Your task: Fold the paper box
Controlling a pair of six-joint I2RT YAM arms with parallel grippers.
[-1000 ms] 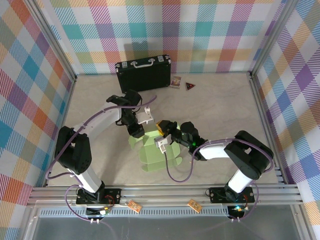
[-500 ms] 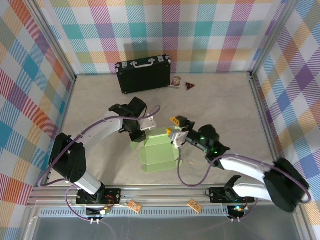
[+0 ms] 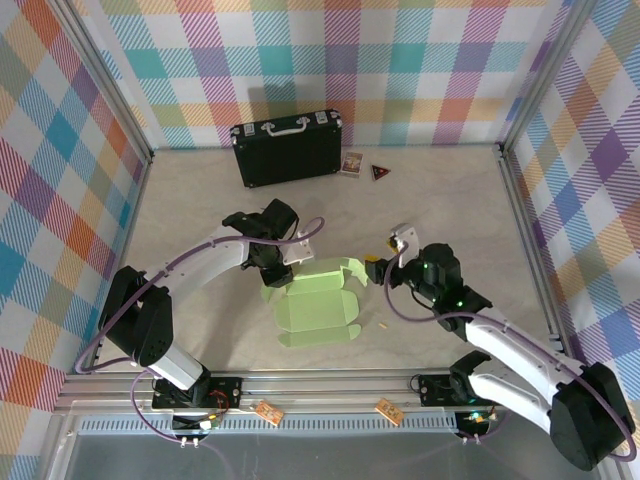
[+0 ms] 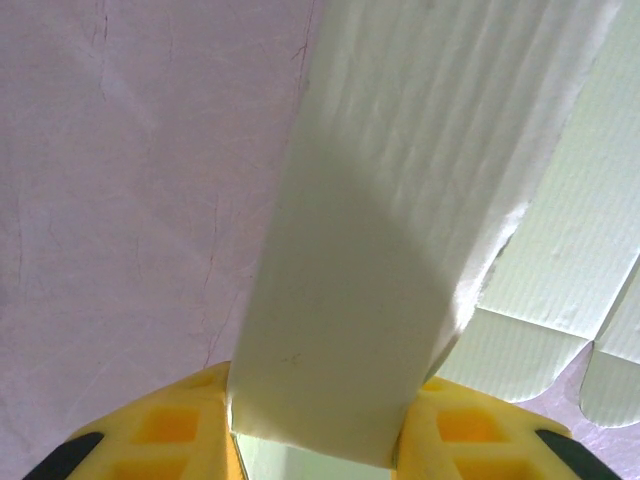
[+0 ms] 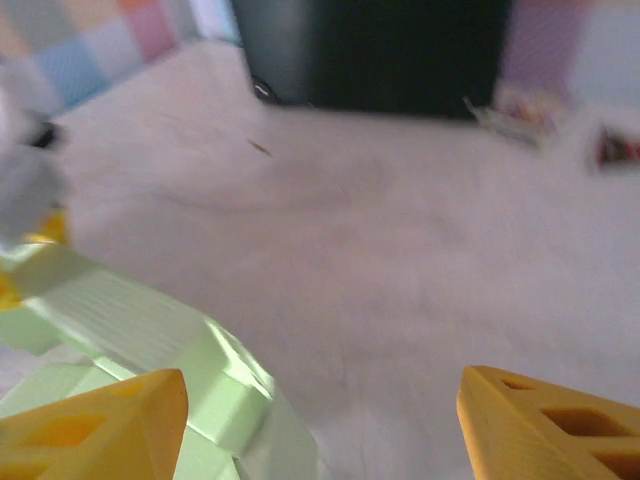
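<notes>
The paper box [image 3: 312,315] lies part-folded on the worktop [image 3: 450,200]. Its far corner is right at your left tool [image 3: 279,262], and its right edge is just beside your right tool [image 3: 384,268]. One panel stands up off the flat base, and the scalloped flaps on the near side are spread flat.

Your left tool is closed down on a pale flap [image 4: 380,230], and the card fills the narrow gap between the yellow fingers [image 4: 160,435]. That pinch seems meant to anchor the card, so the raised wall does not flop back while the other side is worked.

Your right tool is wide open and holds nothing. Its fingers [image 5: 95,420] are far apart, with bare worktop ahead and the green card low to its left. It looks clear of the box, probably to line up on another flap.

The black case [image 3: 288,148] sits well beyond both tools, against the back wall and out of the way.
</notes>
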